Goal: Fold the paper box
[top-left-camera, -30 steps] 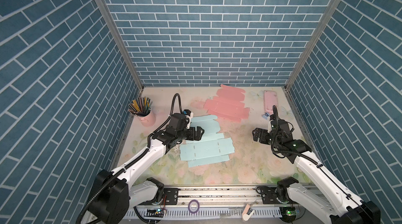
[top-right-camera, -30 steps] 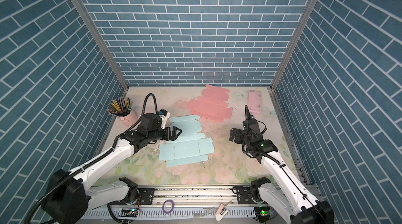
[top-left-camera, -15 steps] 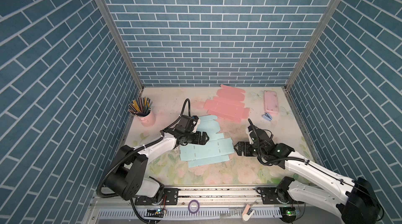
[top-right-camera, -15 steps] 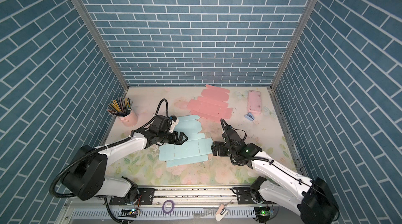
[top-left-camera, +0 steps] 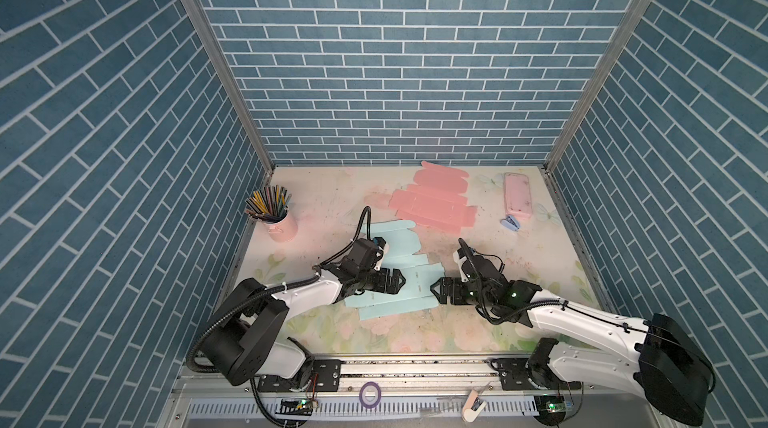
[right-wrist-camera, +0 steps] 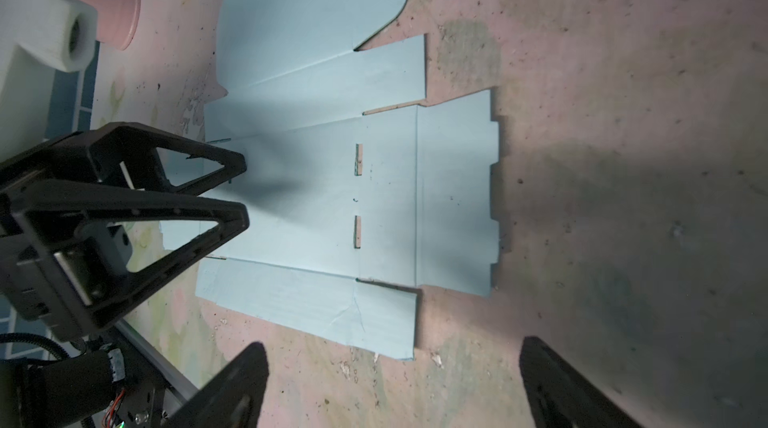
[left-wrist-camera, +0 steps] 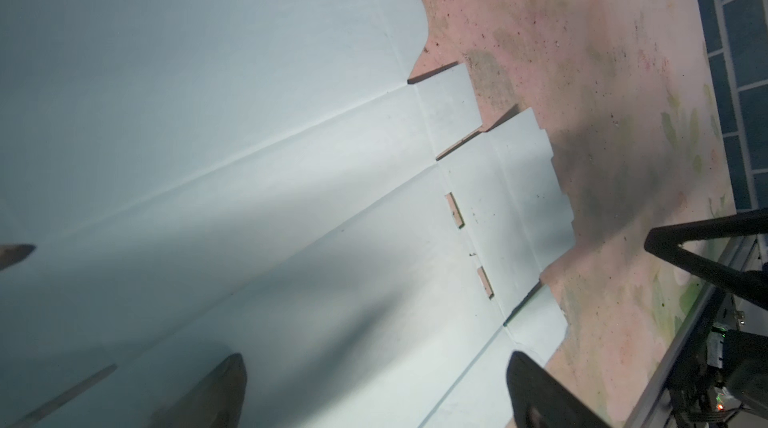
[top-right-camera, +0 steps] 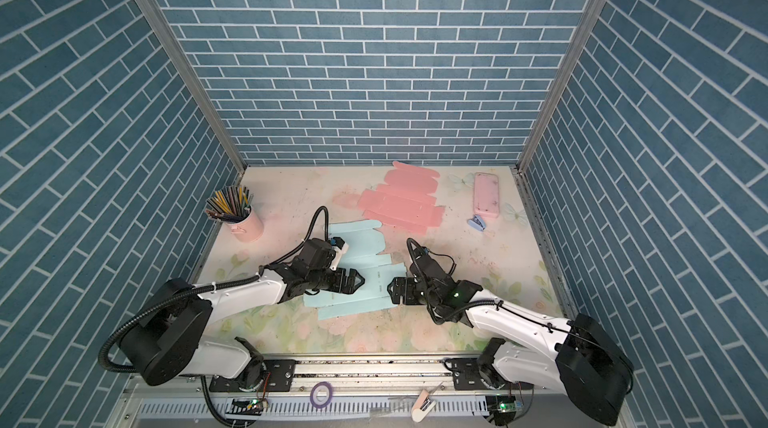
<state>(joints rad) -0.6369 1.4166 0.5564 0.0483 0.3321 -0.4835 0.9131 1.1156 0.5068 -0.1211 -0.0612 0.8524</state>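
The bench [top-left-camera: 332,197] carries the flat blue paper box [top-left-camera: 415,285], unfolded, near the pink cup [top-left-camera: 280,227]. The left fingers [top-left-camera: 392,281] hover over its cup-side part and the right fingers [top-left-camera: 440,290] at its far edge, both wide open and empty. Risk: the thin sheet can slide or crease wrong if pushed w/o lifting an edge.

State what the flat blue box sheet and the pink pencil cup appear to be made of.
Blue box sheet: thin paperboard with a matte finish, judging by the scored crease lines, the clean die-cut slots and the flaps lying flat. Pink pencil cup: smooth, evenly coloured wall, probably painted metal or plastic; the views do not settle which.
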